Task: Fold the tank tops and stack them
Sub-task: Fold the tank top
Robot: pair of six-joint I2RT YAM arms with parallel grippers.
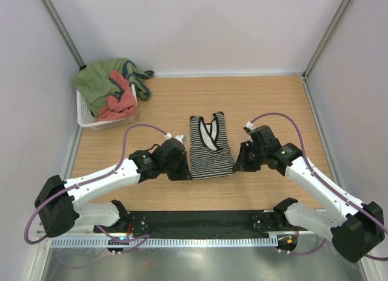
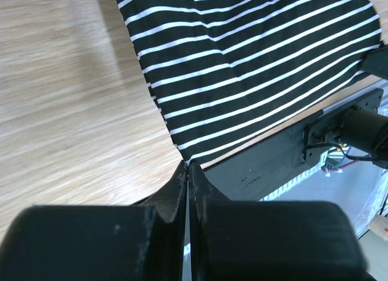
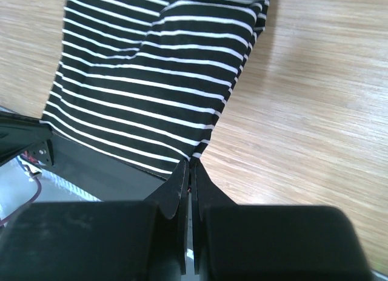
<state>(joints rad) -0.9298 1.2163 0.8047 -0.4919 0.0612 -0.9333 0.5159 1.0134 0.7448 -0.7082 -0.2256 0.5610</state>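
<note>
Item 1: striped tank top (image 1: 210,144), partly lifted off table (image 1: 273,111), long axis 12 to 6, neck at 12, hem at 6. Left gripper (image 1: 183,167) clenched on hem corner at 7. Right gripper (image 1: 239,162) clenched on hem corner at 5. Both are equally near, with cloth running toward 12 from each claw.
Item 2: salmon-red tank top (image 1: 118,105), in white basket (image 1: 85,118) at 10, well apart.

"That soft cloth tank top (image 1: 210,148), is it black with thin white stripes?"
"Yes. The slatted plastic basket (image 1: 90,119) is white, with crumpled olive-green cloth (image 1: 97,81) and a salmon-red cloth piece (image 1: 118,106)."
</note>
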